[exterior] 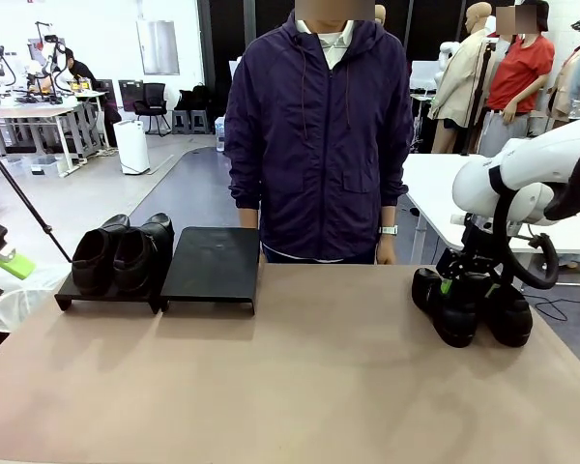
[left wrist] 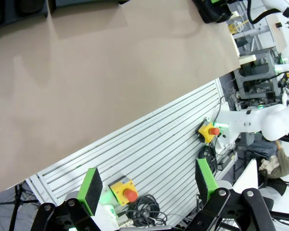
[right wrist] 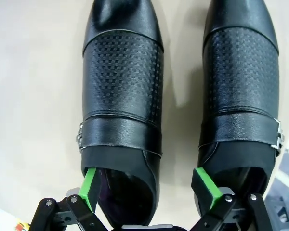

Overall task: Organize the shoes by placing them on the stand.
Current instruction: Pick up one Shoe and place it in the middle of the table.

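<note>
Tabletop: tan and matte [exterior: 319, 377]; a person in a dark purple jacket [exterior: 319, 126] stands at its far edge, beyond both grippers.
Right gripper [right wrist: 147, 190]: lowered over the heel ends of the two loose shoes, fingers spread wide and clamped on nothing.
Green pads: one [right wrist: 90, 188] sits at the mouth of the left-hand shoe, the other [right wrist: 204, 185] at the collar edge of its neighbour.
Loose shoes: black monk-strap pair, side by side on the table directly under the right gripper, toes pointing away from it; left-hand shoe [right wrist: 123, 82], right-hand shoe [right wrist: 241, 72], each with a dimpled vamp and a buckled strap.
Left gripper [left wrist: 147, 185]: fingers apart, holding nothing, hanging off the near table edge above a white slatted panel [left wrist: 159, 139] with yellow emergency-stop boxes [left wrist: 124, 188].
Stand [exterior: 213, 263]: low black rack, well apart from the right gripper, across the table toward the left arm's side.
Racked shoes: two [exterior: 97, 259] [exterior: 143, 253] upright and touching on the stand's end farthest from the right gripper; the nearer half lies bare.
</note>
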